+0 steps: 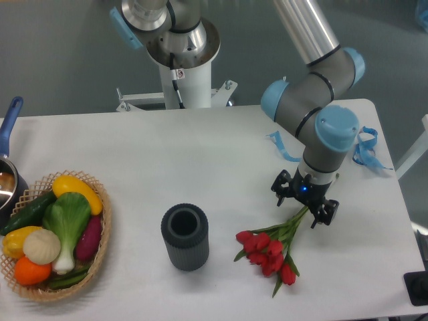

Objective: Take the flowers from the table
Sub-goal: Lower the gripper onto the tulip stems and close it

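Observation:
The flowers (pixel 269 252) lie on the white table (pixel 200 154) at the front right, red blooms toward the front and green stems running up and to the right. My gripper (pixel 303 201) hangs straight down over the upper part of the stems. Its jaws are spread, one fingertip (pixel 280 186) on the left of the stems and the other on the right, with the stems between them. The pale stem end is hidden under the gripper. I cannot tell whether the fingers touch the stems.
A dark grey ribbed cylinder vase (pixel 184 236) stands left of the flowers. A wicker basket (pixel 100 249) of vegetables sits at the front left, with a pot (pixel 8 180) behind it. Blue ribbon scraps (pixel 366 148) lie at the right edge and another (pixel 281 147) behind the arm.

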You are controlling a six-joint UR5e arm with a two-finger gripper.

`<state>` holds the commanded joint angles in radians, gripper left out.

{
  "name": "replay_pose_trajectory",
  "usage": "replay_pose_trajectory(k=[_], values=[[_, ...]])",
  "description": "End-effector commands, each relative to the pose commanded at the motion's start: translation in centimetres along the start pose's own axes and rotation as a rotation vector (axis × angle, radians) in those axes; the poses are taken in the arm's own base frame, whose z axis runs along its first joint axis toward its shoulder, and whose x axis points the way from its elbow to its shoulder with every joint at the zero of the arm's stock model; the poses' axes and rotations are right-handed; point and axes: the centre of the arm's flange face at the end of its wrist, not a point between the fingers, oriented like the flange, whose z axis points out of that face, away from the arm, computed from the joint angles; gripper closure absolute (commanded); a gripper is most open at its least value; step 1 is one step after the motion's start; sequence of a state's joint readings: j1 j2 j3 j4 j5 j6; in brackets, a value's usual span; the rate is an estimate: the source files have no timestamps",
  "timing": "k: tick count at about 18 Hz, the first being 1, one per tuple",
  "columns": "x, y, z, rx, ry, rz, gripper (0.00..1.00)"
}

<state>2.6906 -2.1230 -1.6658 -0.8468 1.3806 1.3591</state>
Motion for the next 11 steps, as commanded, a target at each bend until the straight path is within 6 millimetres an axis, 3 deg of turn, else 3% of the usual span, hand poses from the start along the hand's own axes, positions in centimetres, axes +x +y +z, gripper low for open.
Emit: replay_pose_trajectory(k=[4,6,9,11], values=[[0.16,0.0,0.82,-0.002,0.003,0.004,0.0],[0.15,0.02,0.91,0.0,-0.004,0.005,0.18],[0.11,0.0,0.77,-0.002,-0.006,0.003,0.57],[-0.15,-0.13,0.48,0.002,-0.013,-0.007,0.77]])
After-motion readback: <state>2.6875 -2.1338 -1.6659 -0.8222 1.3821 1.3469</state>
